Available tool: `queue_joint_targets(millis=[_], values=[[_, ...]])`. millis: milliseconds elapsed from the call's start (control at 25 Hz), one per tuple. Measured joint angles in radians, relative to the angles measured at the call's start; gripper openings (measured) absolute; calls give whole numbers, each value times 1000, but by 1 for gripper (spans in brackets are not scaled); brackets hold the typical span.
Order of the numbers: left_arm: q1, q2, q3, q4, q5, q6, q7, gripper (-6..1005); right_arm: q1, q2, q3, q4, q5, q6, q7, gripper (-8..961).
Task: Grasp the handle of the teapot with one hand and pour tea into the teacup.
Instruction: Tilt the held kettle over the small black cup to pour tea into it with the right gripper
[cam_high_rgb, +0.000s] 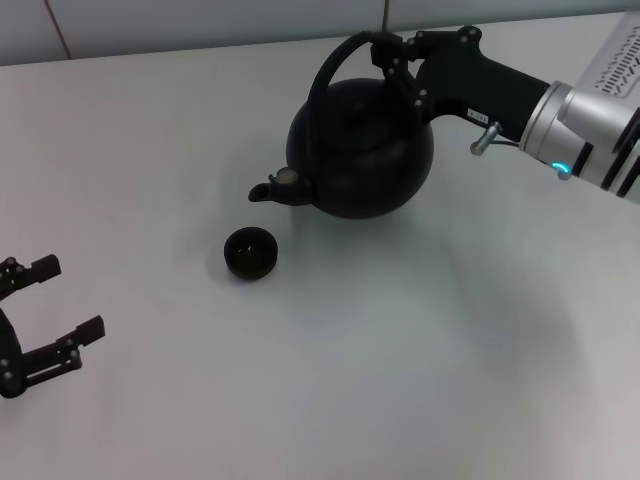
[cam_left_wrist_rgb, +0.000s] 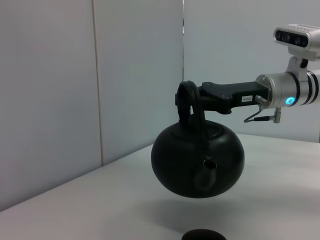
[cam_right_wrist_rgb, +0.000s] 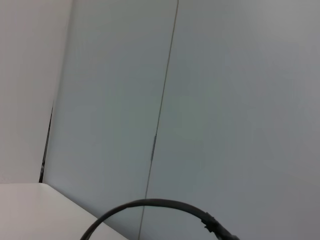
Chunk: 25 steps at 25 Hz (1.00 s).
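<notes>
The round matte-black teapot (cam_high_rgb: 362, 150) hangs in the air above the white table, tilted with its short spout (cam_high_rgb: 270, 190) pointing down-left. My right gripper (cam_high_rgb: 385, 55) is shut on its thick black arched handle (cam_high_rgb: 330, 75) near the top. In the left wrist view the teapot (cam_left_wrist_rgb: 197, 160) is clearly off the table and the gripper (cam_left_wrist_rgb: 189, 102) clamps the handle (cam_left_wrist_rgb: 185, 95). The tiny dark teacup (cam_high_rgb: 250, 252) stands just below and left of the spout; its rim shows in the left wrist view (cam_left_wrist_rgb: 202, 235). My left gripper (cam_high_rgb: 40, 320) is open and empty at the near left.
The white table (cam_high_rgb: 400, 350) extends on all sides. A pale panelled wall (cam_left_wrist_rgb: 75, 100) stands behind it. In the right wrist view only the wall, a corner of the table and the teapot's black arched handle show.
</notes>
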Motion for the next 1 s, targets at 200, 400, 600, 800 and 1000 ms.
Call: queue_joint_targets(millis=[200,400,600,800,1000], values=[[0,0,-2,0,0,3,0,844,9,4,-2,-12,1,3,-7,95],[0,0,-14,-1,-1,9,0,844,19,7,-9,-16,1,8,-60,99],[0,0,-15,-2,-1,9,0,844,31,7,-29,-18,-1,18,-129,103],[0,-1,-16,0,-1,9,0,844,43,8,-97,-28,1,37,-181,107],[-1,-6,-17,2,0,8,0,844,54,9,-117,-48,1,42,-197,110]])
